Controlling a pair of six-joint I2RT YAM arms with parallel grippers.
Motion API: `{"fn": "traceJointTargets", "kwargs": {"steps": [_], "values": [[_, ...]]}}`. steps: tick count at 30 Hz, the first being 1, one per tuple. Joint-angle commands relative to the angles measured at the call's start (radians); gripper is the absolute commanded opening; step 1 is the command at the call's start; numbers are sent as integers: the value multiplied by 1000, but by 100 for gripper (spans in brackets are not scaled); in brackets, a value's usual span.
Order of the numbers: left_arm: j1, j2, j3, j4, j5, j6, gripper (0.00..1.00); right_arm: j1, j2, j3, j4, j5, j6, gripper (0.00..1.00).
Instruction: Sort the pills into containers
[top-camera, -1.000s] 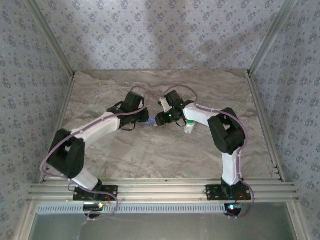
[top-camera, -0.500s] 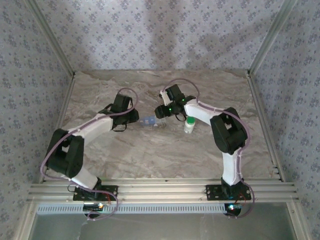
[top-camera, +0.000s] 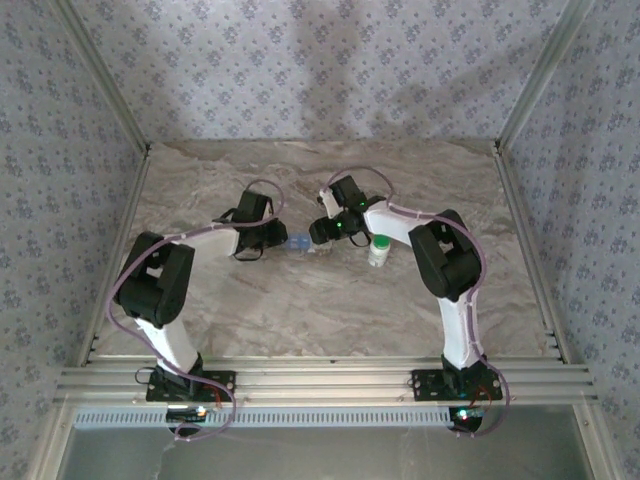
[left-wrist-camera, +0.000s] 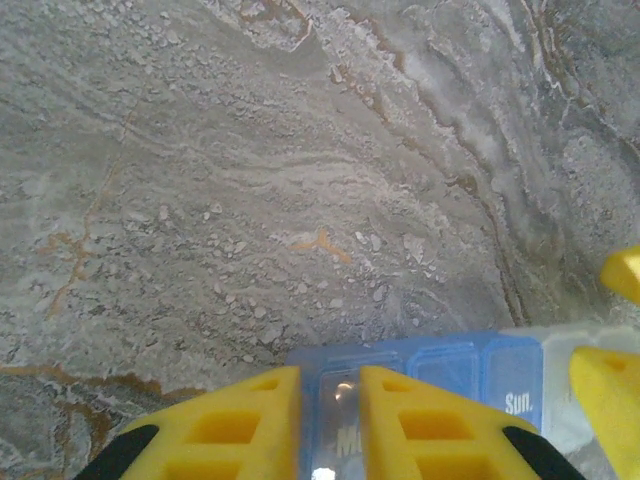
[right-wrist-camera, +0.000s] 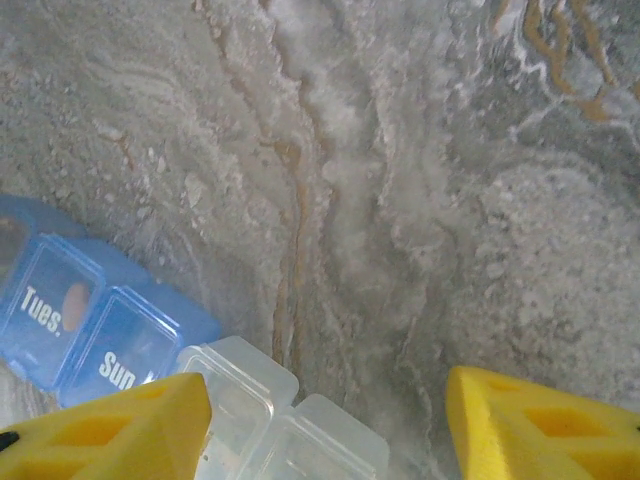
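The left gripper (left-wrist-camera: 328, 375) sits low over the table (top-camera: 200, 200). Its jaws are narrow, with a blue "Mo" box of the organizer (top-camera: 298, 243) between them; I cannot tell whether they pinch it. The organizer lies mid-table between the two grippers, blue boxes to the left and clear ones to the right. The right gripper (right-wrist-camera: 328, 385) is spread wide at the clear end, gripping nothing. To the right, beside that arm, a bottle (top-camera: 379, 250) stands upright, apart from the organizer.
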Motion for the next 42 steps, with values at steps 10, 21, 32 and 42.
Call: {"fn": "traceJointTargets", "kwargs": {"steps": [10, 21, 32, 42], "values": [[-43, -73, -8, -43, -37, 6, 25, 17, -83, -4, -73, 28, -13, 67], [-40, -367, -46, -164, -190, 77, 39, 12, -439, -110, -91, 73, -41, 68], [-9, -975, -481, -59, -833, 208, 100, -105, -1151, -676, 86, 643, -47, 100], [350, -890, -635, 250, -682, 278, 100, -419, -1080, -1009, 461, 763, -67, 100]]}}
